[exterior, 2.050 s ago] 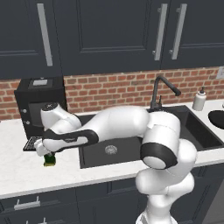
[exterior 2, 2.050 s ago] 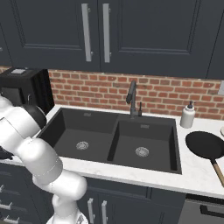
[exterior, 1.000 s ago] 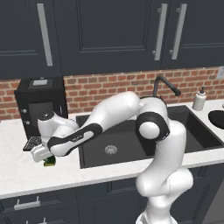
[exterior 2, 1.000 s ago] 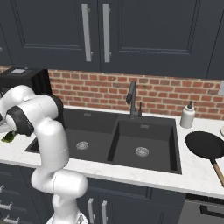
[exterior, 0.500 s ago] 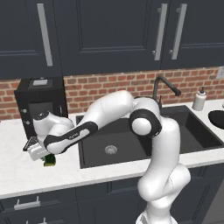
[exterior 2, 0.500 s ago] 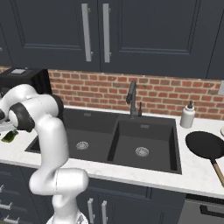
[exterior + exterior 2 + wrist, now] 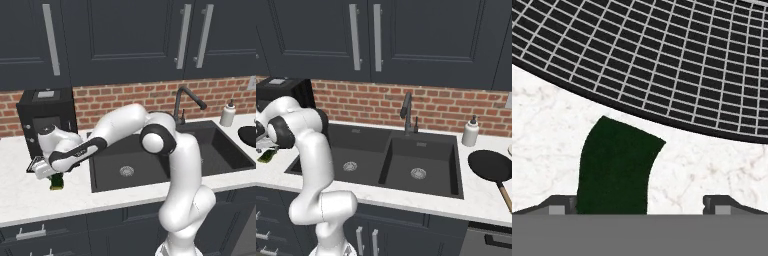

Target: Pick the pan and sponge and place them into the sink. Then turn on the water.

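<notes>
Sponge (image 7: 57,182) lies on the white tabletop (image 7: 30,200), a short way to the left of the sink (image 7: 150,165). It looks dark green. The gripper (image 7: 46,169) hangs right over it with its two tips spread wide, and it holds nothing. In the hand view the sponge (image 7: 617,170) sits near the left finger (image 7: 559,204), with white tabletop showing between it and the right finger. A black wire grid (image 7: 662,55) lies just past the sponge there. A black box-shaped machine (image 7: 47,120) stands behind the gripper by the brick wall. The sink has two black bowls with round silver drains, and a dark faucet (image 7: 187,102) stands behind it. A small white soap bottle (image 7: 471,132) stands to the right of the sink. The pan (image 7: 491,167) lies flat on the tabletop on the far right, just beside the sink.
</notes>
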{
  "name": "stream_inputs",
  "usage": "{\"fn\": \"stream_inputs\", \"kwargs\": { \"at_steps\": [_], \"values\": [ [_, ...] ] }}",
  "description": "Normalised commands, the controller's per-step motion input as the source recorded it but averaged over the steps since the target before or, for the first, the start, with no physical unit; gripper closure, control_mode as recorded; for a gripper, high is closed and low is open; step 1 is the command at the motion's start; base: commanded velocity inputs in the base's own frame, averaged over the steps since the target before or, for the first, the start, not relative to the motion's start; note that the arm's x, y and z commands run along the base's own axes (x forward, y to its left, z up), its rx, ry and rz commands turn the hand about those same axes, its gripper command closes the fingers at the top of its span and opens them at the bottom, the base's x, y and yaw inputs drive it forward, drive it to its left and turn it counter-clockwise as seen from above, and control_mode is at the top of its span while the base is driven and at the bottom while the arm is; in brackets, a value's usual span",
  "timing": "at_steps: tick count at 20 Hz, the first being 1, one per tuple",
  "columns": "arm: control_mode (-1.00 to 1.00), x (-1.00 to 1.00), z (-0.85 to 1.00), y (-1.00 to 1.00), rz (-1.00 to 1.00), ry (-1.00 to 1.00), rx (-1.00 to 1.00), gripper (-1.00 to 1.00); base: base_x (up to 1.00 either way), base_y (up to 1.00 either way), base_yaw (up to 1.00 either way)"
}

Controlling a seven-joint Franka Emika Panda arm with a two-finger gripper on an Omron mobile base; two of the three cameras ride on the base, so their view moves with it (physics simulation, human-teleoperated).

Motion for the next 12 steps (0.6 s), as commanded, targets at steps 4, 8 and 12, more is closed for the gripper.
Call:
{"fn": "stream_inputs", "kwargs": {
  "at_steps": [4,8,12],
  "values": [
    [-1.0,0.01,-0.2,0.07,-0.05,0.0,0.0,-1.0,0.0,0.0,0.0],
    [-1.0,0.0,-0.16,0.01,-0.05,0.0,0.0,-1.0,0.0,0.0,0.0],
    [-1.0,0.0,-0.13,0.0,-0.06,0.0,0.0,-1.0,0.0,0.0,0.0]
  ]
}}
